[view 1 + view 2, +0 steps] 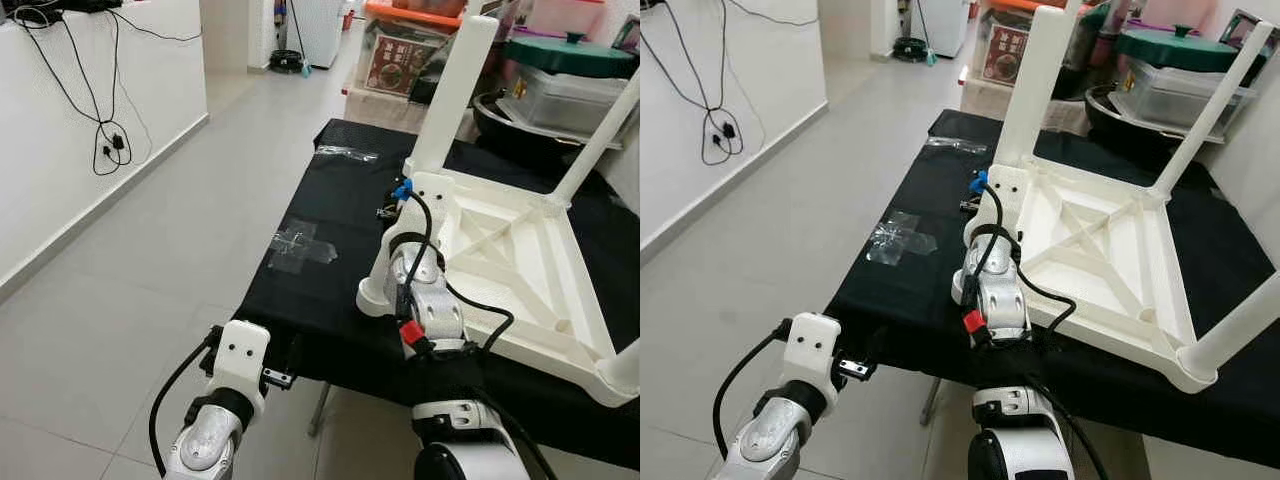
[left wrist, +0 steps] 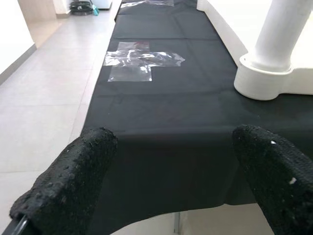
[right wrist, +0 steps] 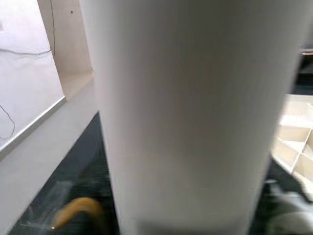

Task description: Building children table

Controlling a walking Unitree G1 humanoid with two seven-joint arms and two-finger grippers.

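Observation:
A white children's table (image 1: 520, 270) lies upside down on a black-clothed worktop (image 1: 330, 200), with its white legs (image 1: 455, 90) pointing up. My right arm reaches along its left side. My right gripper (image 1: 428, 172) is partway up the near-left leg, which stands hard against the wrist camera as a broad white column (image 3: 186, 117). It looks shut on that leg. That leg (image 2: 279, 39) stands in the near-left corner socket (image 1: 375, 297). My left gripper (image 2: 171, 181) hangs open and holds nothing at the worktop's near edge, its black fingers (image 2: 68, 186) wide apart.
Two patches of clear tape (image 1: 300, 245) lie on the cloth left of the table. Storage boxes, a green-lidded pot (image 1: 570, 55) and cartons crowd the far end. A white wall with hanging cables (image 1: 105, 140) runs along the left, with open tiled floor (image 1: 150, 280) between.

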